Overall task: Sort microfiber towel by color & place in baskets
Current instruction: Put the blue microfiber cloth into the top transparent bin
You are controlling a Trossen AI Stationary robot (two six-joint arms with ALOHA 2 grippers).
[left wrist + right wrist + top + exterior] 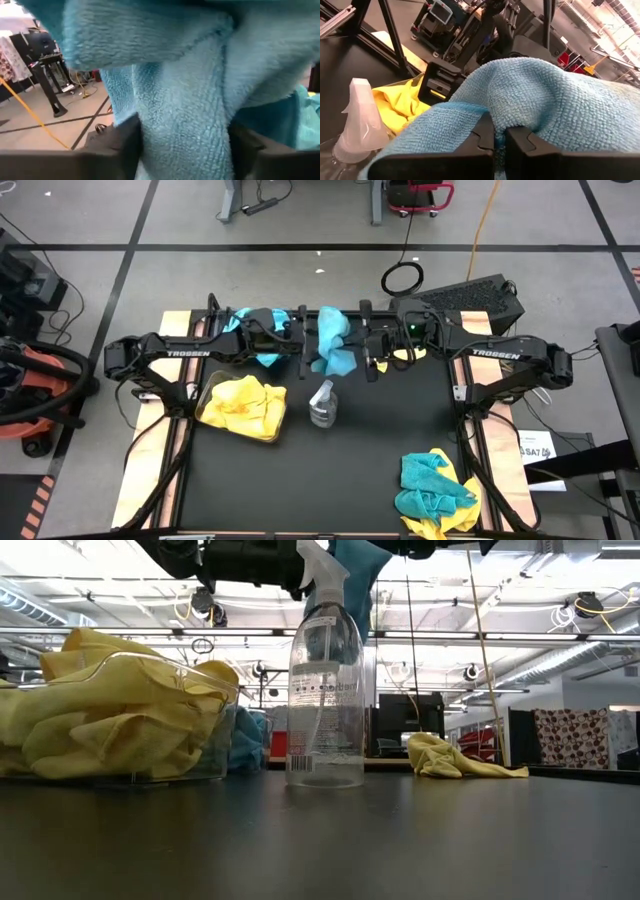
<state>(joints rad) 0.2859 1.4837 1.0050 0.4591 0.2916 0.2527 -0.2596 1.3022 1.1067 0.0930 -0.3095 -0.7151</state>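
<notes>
We see both arms meeting over the far middle of the black surface (340, 470), sharing one teal-blue towel (333, 340) that hangs in the air above the clear spray bottle (322, 404).

The right gripper (499, 142) has its jaws pinched tight on a fold of that towel (the right wrist view shows cloth bulging over the two closed fingers). The left gripper (182, 145) has the same towel running down between its jaws, which stand apart on either side of the fabric; we cannot tell whether they press it or merely flank it.

On the left side of the surface sits a clear basket (205, 392) filled with yellow towels (242, 405); the low view shows them heaped above its rim. Another teal-blue cloth (262, 340) lies just beyond it, under the left arm. A lone yellow towel (450, 758) rests crumpled at the far right part of the surface, below the right arm. At the near right corner we find a pile of teal-blue towels (430, 480) with yellow ones showing underneath.
</notes>
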